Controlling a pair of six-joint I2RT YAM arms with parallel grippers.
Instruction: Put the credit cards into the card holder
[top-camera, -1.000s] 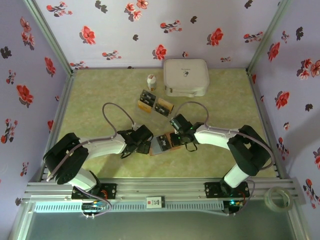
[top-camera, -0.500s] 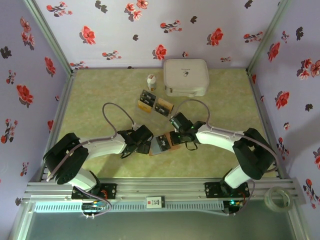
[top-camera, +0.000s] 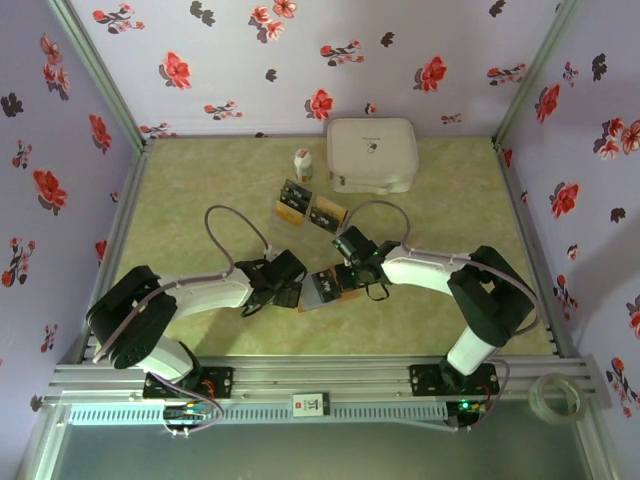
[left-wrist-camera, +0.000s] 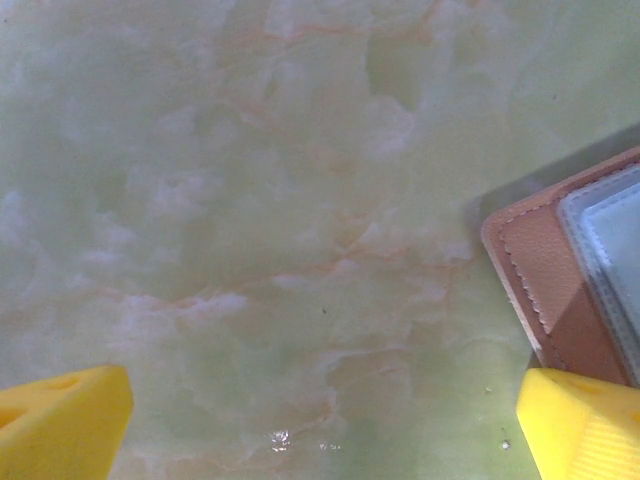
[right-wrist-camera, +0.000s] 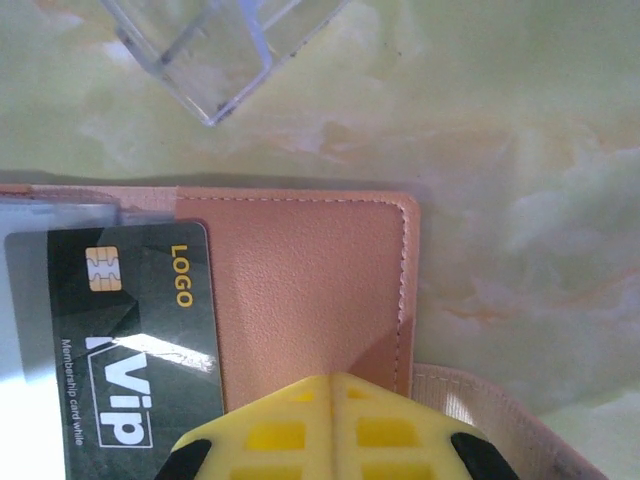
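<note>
The card holder lies open on the table between the two grippers, reddish-brown with a grey inside. A black credit card marked LOGO and VIP lies on the holder's brown leaf, partly under a clear sleeve. My right gripper is shut, its yellow tips together just over the holder's right leaf, beside that card. My left gripper stands wide open over bare table, its right fingertip at the holder's corner. More black and gold-orange credit cards stand farther back.
A small white bottle and a big white rounded case sit at the back. A clear plastic stand lies just beyond the holder. The holder's strap sticks out to its right. Flowered walls enclose the table.
The right gripper has shifted slightly left over the holder, still shut. The left arm and the holder have stayed put.
</note>
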